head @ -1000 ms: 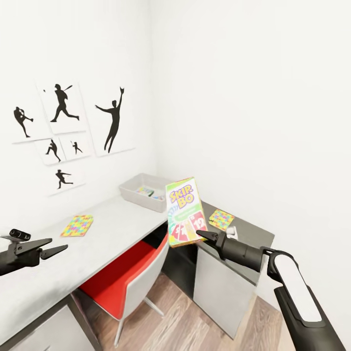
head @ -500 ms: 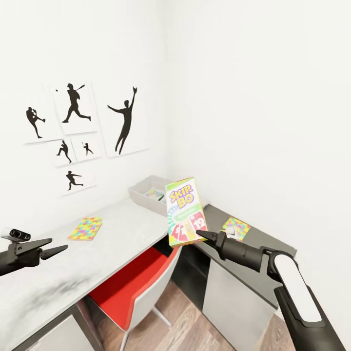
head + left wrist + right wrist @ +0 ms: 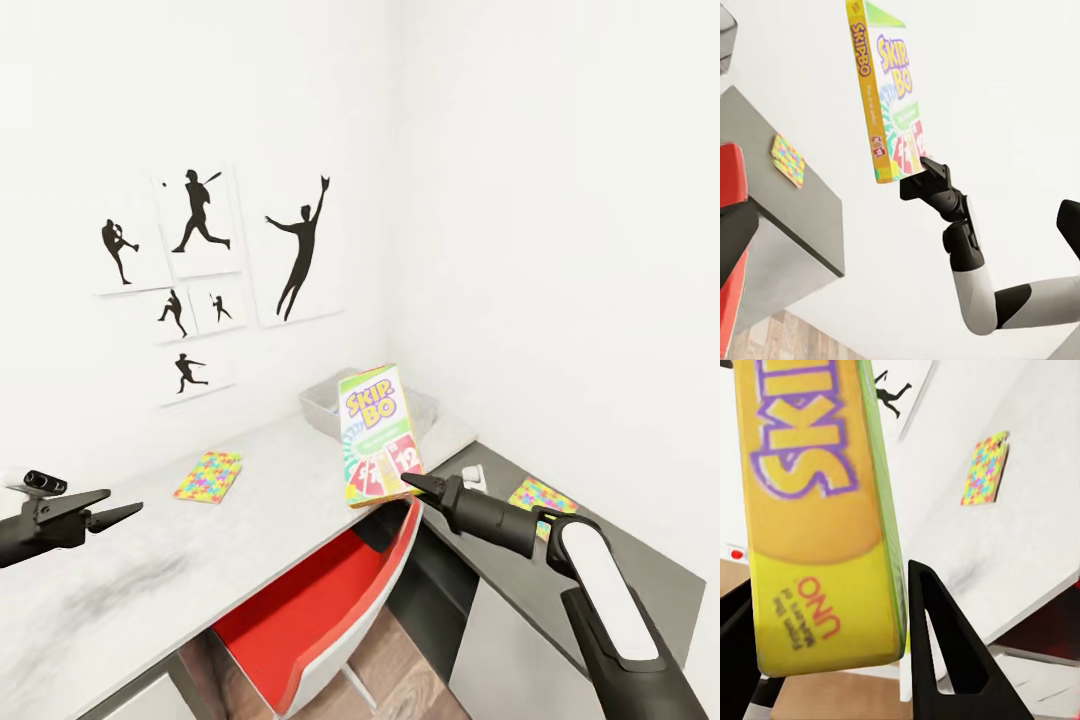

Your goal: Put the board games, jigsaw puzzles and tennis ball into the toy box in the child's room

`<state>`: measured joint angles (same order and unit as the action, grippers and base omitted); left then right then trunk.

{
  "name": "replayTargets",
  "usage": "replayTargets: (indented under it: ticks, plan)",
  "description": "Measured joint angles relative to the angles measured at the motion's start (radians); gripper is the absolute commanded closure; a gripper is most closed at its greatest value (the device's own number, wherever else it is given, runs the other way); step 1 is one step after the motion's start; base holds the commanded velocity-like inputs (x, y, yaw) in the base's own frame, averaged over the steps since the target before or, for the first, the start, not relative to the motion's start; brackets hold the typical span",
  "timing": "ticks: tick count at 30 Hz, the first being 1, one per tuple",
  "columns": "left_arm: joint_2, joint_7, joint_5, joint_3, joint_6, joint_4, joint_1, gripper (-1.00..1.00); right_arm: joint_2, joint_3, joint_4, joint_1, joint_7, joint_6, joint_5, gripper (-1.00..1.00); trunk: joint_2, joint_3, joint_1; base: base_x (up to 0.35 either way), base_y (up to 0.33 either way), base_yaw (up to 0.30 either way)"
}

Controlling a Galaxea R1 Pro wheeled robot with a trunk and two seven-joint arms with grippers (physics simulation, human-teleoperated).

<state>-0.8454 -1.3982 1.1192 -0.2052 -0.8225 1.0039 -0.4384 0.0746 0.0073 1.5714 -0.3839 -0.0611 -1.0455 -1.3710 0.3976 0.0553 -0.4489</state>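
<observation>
Right gripper (image 3: 412, 486) grips Skip-Bo box (image 3: 378, 432) (upright) — airborne.

Red chair (image 3: 320, 610) tucked under the surface (image 3: 150, 590); silhouette wall prints (image 3: 215, 260) mounted beyond the tool.

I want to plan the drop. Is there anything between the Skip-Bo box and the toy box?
Nothing visible does. The right gripper holds the Skip-Bo box above the desk; the toy box sits behind it in the corner, partly hidden by the game.
</observation>
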Motion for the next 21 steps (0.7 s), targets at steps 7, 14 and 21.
replayTargets:
  ticks: [7, 14, 21]
  plan:
    - [0.0, 0.0, 0.0, 0.0, 0.0, 0.0, 0.0, -1.0, 0.0, 0.001, 0.0, 0.0, 0.0, 0.0, -0.008, 1.0, 0.0, 0.0, 0.0, 0.069, 0.005, 0.004]
    - [0.0, 0.0, 0.001, 0.0, 0.0, 0.0, 0.0, -1.0, 0.0, 0.001, 0.0, 0.0, 0.0, 0.0, -0.008, 1.0, 0.0, 0.0, 0.0, 0.113, 0.0, 0.0]
    - [0.0, 0.001, 0.001, 0.0, 0.0, 0.0, 0.0, -1.0, 0.0, 0.001, 0.0, 0.0, 0.0, 0.0, -0.006, 1.0, 0.0, 0.0, 0.0, 0.292, -0.002, 0.0]
